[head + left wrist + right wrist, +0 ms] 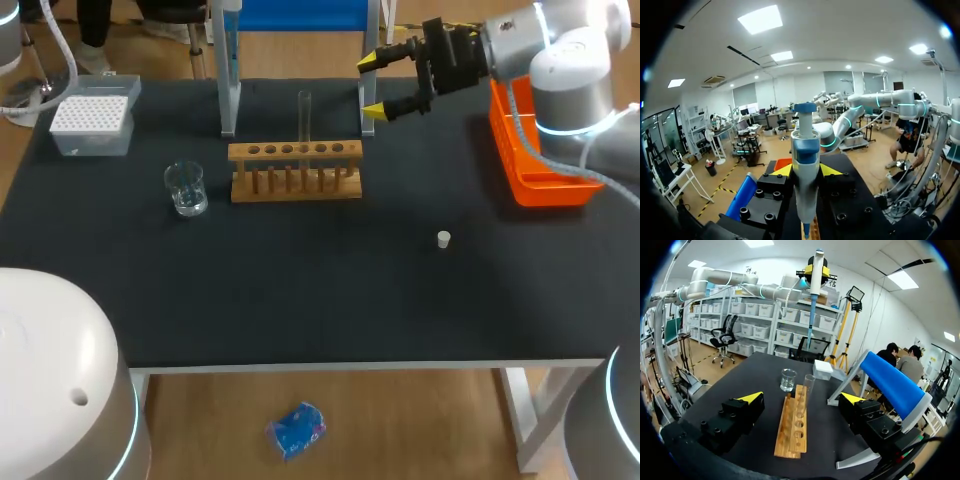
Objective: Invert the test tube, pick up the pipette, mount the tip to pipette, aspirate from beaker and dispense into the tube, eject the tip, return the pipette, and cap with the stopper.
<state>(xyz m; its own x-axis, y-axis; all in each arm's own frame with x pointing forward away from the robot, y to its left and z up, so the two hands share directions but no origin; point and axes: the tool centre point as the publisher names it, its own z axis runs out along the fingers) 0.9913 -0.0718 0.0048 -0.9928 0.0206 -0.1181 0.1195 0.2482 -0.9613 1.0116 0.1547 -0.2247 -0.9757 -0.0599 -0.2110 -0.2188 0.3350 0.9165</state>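
**Pipette [805, 150] clamped in left gripper [806, 171]; right gripper [371, 86] wide open**

Left: closed on the pipette from both sides, held upright, high over the table [330, 290].
Right: spread wide, holding nothing, hovering at the far edge just behind the wooden rack [295, 172].
In the rack: test tube [304, 118], upright.
Beside the rack: beaker [186, 188].
Further out: tip box [92, 125], stopper [444, 238] alone on the mat, orange bin [535, 165].

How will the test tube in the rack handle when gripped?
Test tube looks like thin clear glass: probably fragile and slippery, so grip gently. It stands tall above the wooden rack, so a sideways push would likely tilt it rather than slide it.
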